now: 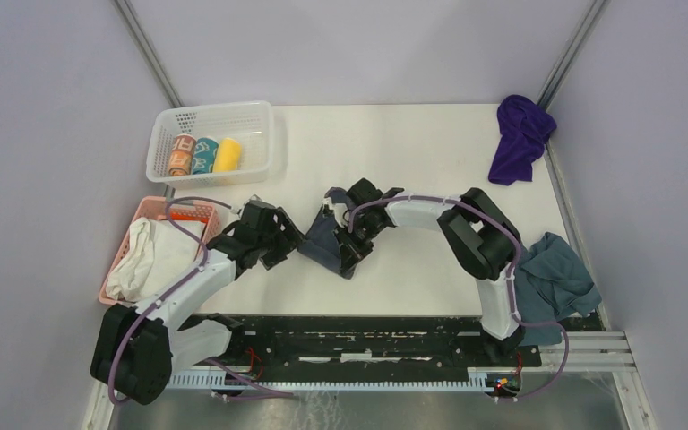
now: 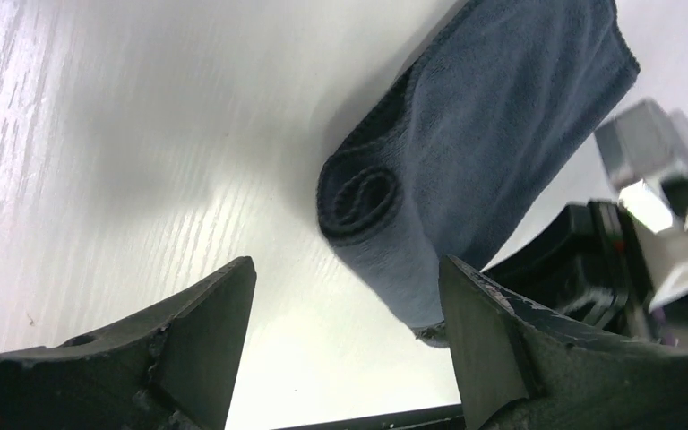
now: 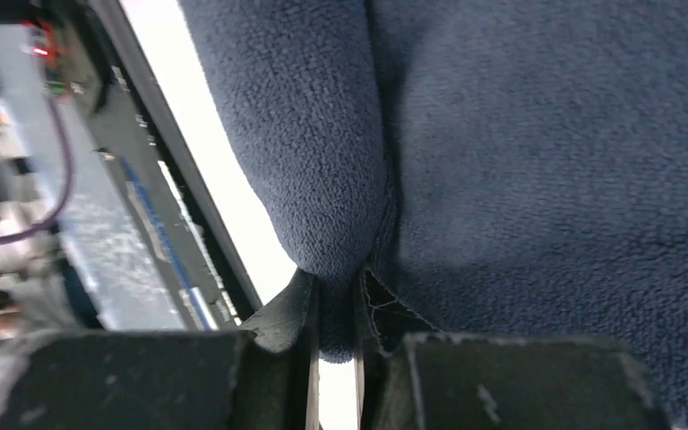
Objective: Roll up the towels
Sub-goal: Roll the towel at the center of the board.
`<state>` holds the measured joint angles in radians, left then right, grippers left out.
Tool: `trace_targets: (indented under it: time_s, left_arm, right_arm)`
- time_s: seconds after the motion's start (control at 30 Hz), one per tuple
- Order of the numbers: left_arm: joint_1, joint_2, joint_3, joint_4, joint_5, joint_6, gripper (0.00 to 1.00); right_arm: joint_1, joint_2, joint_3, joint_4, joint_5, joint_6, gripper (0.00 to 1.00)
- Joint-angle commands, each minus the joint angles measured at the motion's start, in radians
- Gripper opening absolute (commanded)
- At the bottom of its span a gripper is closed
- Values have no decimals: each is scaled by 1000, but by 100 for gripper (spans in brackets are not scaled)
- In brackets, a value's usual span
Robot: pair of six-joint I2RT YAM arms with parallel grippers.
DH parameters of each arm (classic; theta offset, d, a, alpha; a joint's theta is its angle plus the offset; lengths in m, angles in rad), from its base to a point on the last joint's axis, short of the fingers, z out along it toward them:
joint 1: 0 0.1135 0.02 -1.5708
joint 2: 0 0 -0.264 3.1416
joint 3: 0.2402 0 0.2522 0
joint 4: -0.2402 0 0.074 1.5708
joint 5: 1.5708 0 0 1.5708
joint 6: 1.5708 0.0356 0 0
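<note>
Partly rolled grey towel [image 2: 493, 134] in right gripper [image 3: 335, 296].

Towel [image 1: 321, 242] between left hand [image 1: 288, 244] and right hand [image 1: 348, 256]

Robotics laboratory test cell. Indicated by a white bench [image 1: 430, 152] boxed in by plain grey panels [image 1: 358, 45] on aluminium posts [image 1: 148, 54], robot arms [image 1: 421, 210] bolted to a black mounting plate [image 1: 367, 336] at the near edge, exposed purple cabling [image 1: 199, 199], and plastic sorting baskets [image 1: 166, 134].
</note>
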<state>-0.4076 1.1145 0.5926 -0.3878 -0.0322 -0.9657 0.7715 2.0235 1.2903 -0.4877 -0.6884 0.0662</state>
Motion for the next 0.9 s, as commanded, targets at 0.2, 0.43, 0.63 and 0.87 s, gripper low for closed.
trace_targets:
  time_s: [0.2,0.43,0.63,0.87]
  left_arm:
    - [4,-28,-103,159,98,-79,82]
    - [3,-9,-104,261,140,-109,82]
    - [4,3,-124,291,114,-134,79]
    - [3,137,-98,333,84,-112,65]
  right_arm:
    - [-107,160,101,-55,-289,81,14]
    - [-113,209,170,-144,-290,52,15]
    - [-112,221,204,-184,-286,39,16]
    - [-112,231,232,-218,-262,35,17]
